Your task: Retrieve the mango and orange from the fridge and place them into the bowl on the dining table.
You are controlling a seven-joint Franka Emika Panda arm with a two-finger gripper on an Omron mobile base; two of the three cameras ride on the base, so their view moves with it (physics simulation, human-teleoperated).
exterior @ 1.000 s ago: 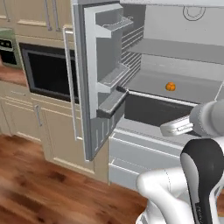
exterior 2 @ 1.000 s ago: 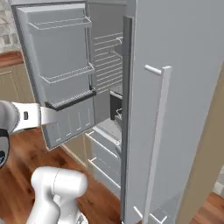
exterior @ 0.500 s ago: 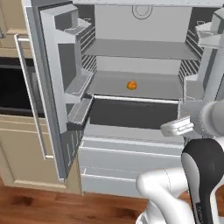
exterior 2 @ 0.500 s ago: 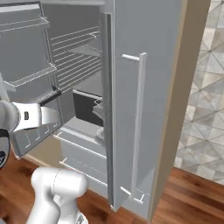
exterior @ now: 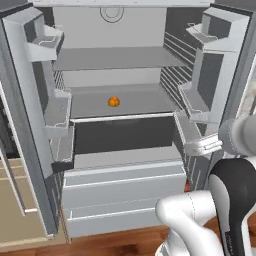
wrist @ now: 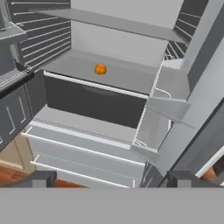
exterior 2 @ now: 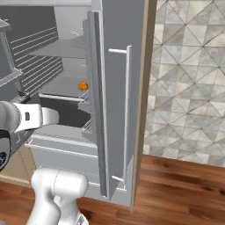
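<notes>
**One fruit in sight, jaws wide, nothing held**

One orange sat alone on the fridge shelf, toward the left of the middle, above the dark drawer front; both doors stood open. We saw no mango on the shelves shown to us, so we could not say where it lay. Neither the bowl nor the table was before us.

Right of the orange, in the left base view, our gripper hung outside the cabinet, near the right door's bins, lower than the orange and well apart from it. In the hand view the two fingertips stood far apart with nothing between them: jaws wide, empty.

We judged the reach still ahead, and the risks plain. The right door's bins crowded the arm's side, so a straight swing inward could clip them. The shelf above left a low slot, and a high approach might strike it. The orange is round and smooth; a pad touching it off-centre could send it rolling to the back wall. The missing mango might force a search.
</notes>
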